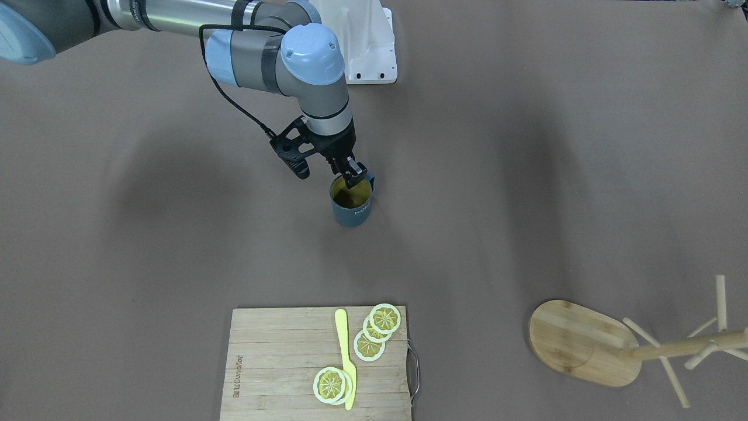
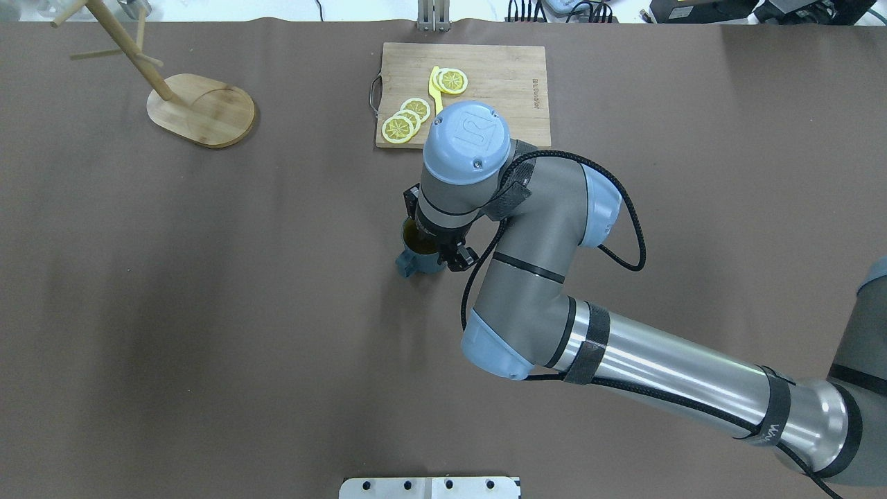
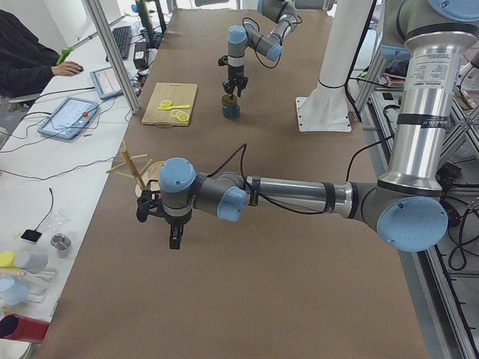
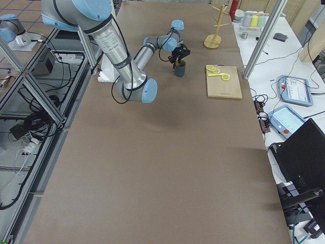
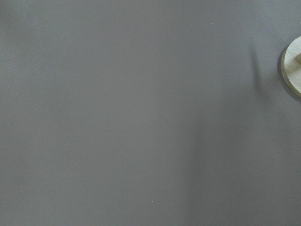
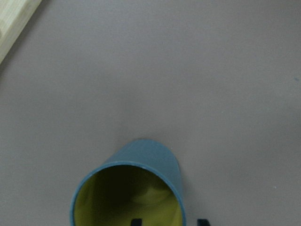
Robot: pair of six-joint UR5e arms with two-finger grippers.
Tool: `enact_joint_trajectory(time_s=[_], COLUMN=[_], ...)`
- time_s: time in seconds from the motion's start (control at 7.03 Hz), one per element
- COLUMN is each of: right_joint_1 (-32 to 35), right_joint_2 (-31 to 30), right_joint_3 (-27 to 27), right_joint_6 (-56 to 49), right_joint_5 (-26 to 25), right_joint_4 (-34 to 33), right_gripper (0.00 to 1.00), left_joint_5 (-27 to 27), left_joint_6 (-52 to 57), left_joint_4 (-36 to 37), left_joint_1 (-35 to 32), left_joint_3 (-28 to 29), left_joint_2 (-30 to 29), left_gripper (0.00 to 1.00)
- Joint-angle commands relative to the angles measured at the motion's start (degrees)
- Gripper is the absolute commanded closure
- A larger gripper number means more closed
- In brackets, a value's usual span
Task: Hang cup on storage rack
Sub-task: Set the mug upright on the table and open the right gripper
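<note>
The dark teal-blue cup [image 1: 352,207] with yellow-olive interior stands upright mid-table, also in the overhead view [image 2: 418,255] and the right wrist view [image 6: 129,188]. Its handle [image 2: 405,267] points toward the robot's left side. My right gripper [image 1: 352,175] is straight above it, open, with one fingertip [image 6: 136,221] inside the rim and the other outside the wall. The wooden rack [image 1: 584,342] stands far off at the table's far corner on my left side, also in the overhead view [image 2: 201,111]. My left gripper [image 3: 174,238] hovers over the table near the rack; I cannot tell whether it is open or shut.
A slatted cutting board [image 1: 318,362] with a metal handle lies beyond the cup, holding lemon slices [image 1: 380,324] and a yellow knife [image 1: 346,356]. The rack's base edge [image 5: 294,66] shows in the left wrist view. Brown table covering [image 2: 208,312] spreads around the cup.
</note>
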Motion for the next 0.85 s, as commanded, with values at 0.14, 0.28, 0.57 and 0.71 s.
enact_joint_trajectory(time_s=[0.14,0.28,0.57,0.71], right_joint_1=[6.8,11.2,15.5,16.7], right_joint_2=[-2.1,-5.5,-12.9,-15.1], right_joint_3=[4.5,6.1,10.2,10.2], right_joint_6=[-2.0,-6.7,-19.1,-23.2], right_joint_5=[4.3,8.7,9.8,9.5], right_joint_4=[-0.3,-0.4,-0.5,-0.4], right_gripper=[0.0,0.0,0.0,0.0], left_joint_5=[-7.1,-7.2,-6.8,-6.7], left_joint_6=[-3.0,-4.2,-6.3,-5.9], left_joint_4=[0.4,0.4,-0.6,-3.5], left_joint_1=[0.6,4.1,9.2,11.0], left_joint_3=[-7.2,-11.8,-19.5,-20.0], left_joint_2=[-1.2,-1.4,-3.6,-5.4], left_gripper=[0.02,0.02,0.02,0.02])
